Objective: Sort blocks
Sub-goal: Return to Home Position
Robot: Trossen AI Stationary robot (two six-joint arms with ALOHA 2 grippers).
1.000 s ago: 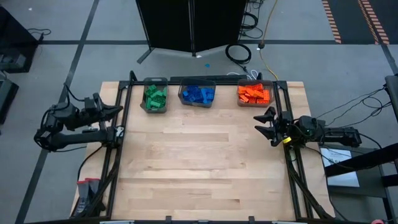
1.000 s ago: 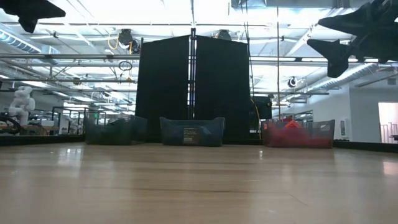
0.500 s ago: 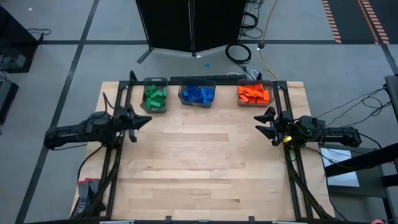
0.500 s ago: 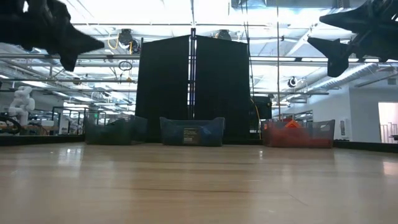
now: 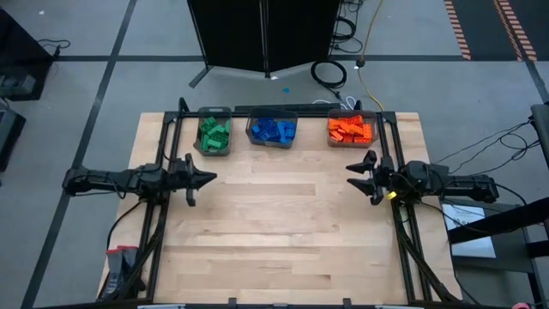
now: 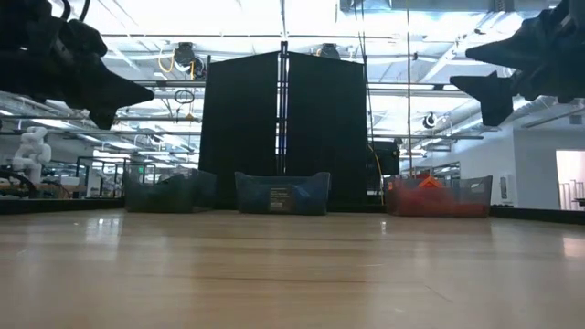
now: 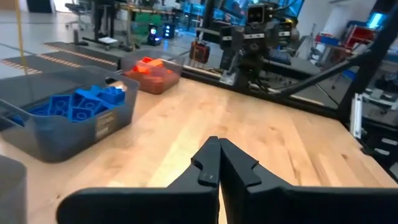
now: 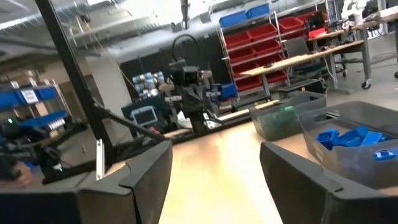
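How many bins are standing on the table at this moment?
3, in a row along the far edge of the table: the left bin holds green blocks, the middle bin blue blocks, the right bin orange blocks. None appears hidden.

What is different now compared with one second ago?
The left gripper, shut, swung from the left edge inward over the tabletop. The right gripper, open, barely shifted. Nothing was grasped or released. The bins and the blocks in them stayed put.
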